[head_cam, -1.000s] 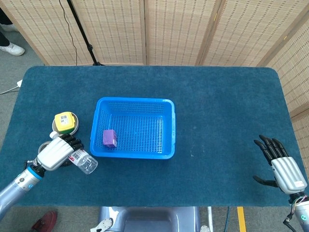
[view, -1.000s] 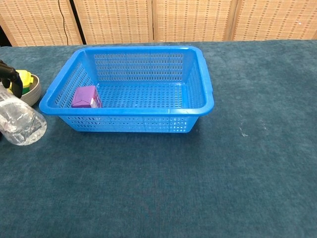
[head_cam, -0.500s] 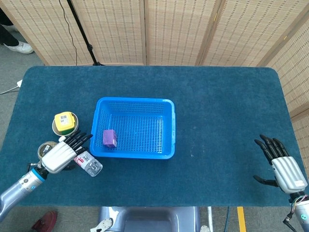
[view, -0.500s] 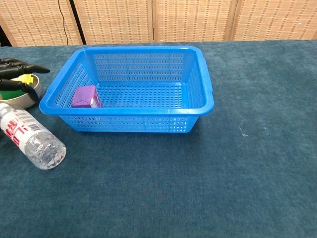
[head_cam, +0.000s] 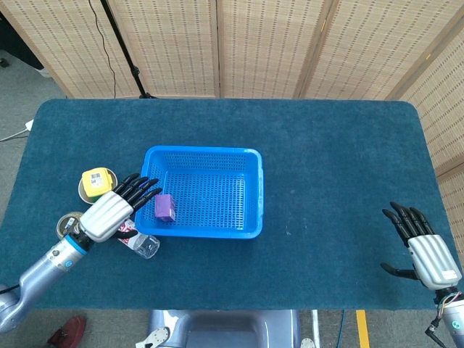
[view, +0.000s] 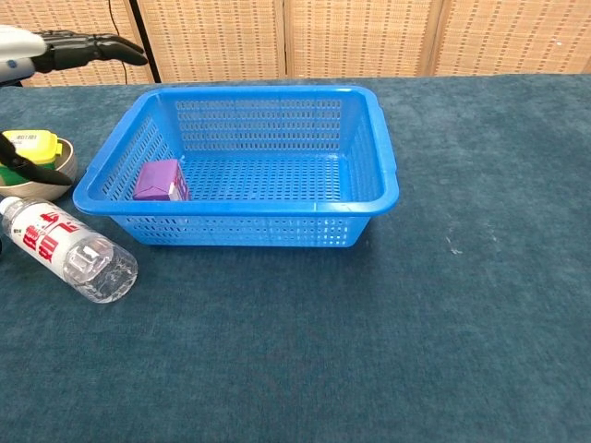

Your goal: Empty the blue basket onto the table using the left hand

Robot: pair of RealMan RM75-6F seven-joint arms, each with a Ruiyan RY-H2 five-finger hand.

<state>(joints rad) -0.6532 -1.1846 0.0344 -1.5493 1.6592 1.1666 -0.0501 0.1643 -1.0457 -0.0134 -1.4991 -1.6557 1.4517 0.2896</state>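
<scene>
Wicker screens [head_cam: 268, 47], grey floor [head_cam: 29, 101]

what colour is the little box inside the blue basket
Purple box, clearest in the chest view.

Head: overhead, far. Chest: low, near. Share basket [head_cam: 203, 192].

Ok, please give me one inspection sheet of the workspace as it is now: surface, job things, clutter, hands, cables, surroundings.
Surface: dark teal carpeted table.
Job's things: blue perforated plastic basket holds one small purple box; clear plastic water bottle lies beside it.
Clutter: yellow-lidded object in a beige bowl; round tin.
Hands: left hand open, above basket's left edge; right hand open, apart.
Cables: black cable behind table.
Surroundings: woven folding screens.
</scene>
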